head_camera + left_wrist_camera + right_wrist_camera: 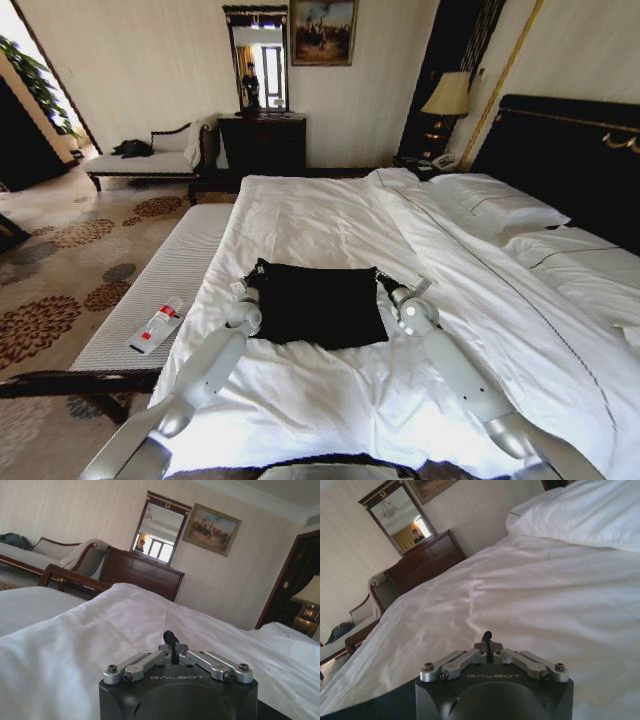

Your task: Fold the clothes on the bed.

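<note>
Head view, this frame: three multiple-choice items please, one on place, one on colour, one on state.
1. Where does the black T-shirt lie?
A. on the white bed
B. on the ribbed bench
C. on the carpet

2. What colour is the band on the bottle on the bench?
A. blue
B. red
C. green

3. How are the pincers?
A. both wide open
B. left open, right shut
C. both shut

A: the shirt rests on the sheet, between the arms.
B: the clear bottle has a red band.
C: the left pincer and the right pincer sit at the shirt's far corners, fingers closed together in both wrist views.
</note>
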`<state>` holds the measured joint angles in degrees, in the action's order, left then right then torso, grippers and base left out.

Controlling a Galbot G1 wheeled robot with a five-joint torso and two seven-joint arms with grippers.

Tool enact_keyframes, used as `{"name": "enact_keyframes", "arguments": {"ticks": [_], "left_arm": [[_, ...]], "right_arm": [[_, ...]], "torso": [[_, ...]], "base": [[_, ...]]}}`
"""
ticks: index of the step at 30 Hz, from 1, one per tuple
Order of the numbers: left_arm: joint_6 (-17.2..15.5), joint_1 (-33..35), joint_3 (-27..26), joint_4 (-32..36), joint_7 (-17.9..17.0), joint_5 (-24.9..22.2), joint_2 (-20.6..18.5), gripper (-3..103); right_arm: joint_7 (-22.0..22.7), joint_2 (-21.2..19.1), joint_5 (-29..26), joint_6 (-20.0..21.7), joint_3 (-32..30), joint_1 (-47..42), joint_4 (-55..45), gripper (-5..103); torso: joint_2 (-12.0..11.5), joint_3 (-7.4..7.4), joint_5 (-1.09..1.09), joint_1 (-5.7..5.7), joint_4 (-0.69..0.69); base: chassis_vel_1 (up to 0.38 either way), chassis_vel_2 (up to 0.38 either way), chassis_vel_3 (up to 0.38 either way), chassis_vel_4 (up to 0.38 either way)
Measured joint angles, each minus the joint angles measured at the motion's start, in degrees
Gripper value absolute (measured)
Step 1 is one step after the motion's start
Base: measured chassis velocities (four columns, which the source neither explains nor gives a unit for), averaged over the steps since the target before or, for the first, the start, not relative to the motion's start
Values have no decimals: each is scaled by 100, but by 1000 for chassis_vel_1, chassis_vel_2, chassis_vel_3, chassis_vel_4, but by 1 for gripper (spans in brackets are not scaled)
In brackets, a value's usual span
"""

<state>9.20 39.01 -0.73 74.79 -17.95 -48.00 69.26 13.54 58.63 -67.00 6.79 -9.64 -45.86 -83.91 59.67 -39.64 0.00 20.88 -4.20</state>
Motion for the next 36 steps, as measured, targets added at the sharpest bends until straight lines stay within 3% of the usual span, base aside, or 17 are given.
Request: {"name": "enact_keyframes", "arguments": {"ticks": [7,17,22,29,36], "left_arm": [[173,790,-331,840,84,54,-325,1],[253,1451,-513,1497,153,153,-629,1],[263,1422,-543,1546,160,117,-742,1],[269,1305,-567,1553,177,9,-892,1],[270,896,-388,1374,195,-26,-884,1]], "right_arm": [[-217,-5,711,-414,-169,-734,-595,1],[-384,-238,1165,-712,-402,-1265,-1376,1],[-530,-288,1463,-925,-436,-1510,-1487,1],[-542,-352,1466,-1013,-553,-1633,-1550,1],[-514,-464,1314,-1027,-293,-1051,-1166,1]], "torso": [[1,0,0,0,1],[1,1,-1,-1,2],[1,0,-1,-1,1],[1,0,0,1,0],[1,0,0,1,1]], "base": [[0,0,0,0],[0,0,0,0],[0,0,0,0],[0,0,0,0],[0,0,0,0]]}}
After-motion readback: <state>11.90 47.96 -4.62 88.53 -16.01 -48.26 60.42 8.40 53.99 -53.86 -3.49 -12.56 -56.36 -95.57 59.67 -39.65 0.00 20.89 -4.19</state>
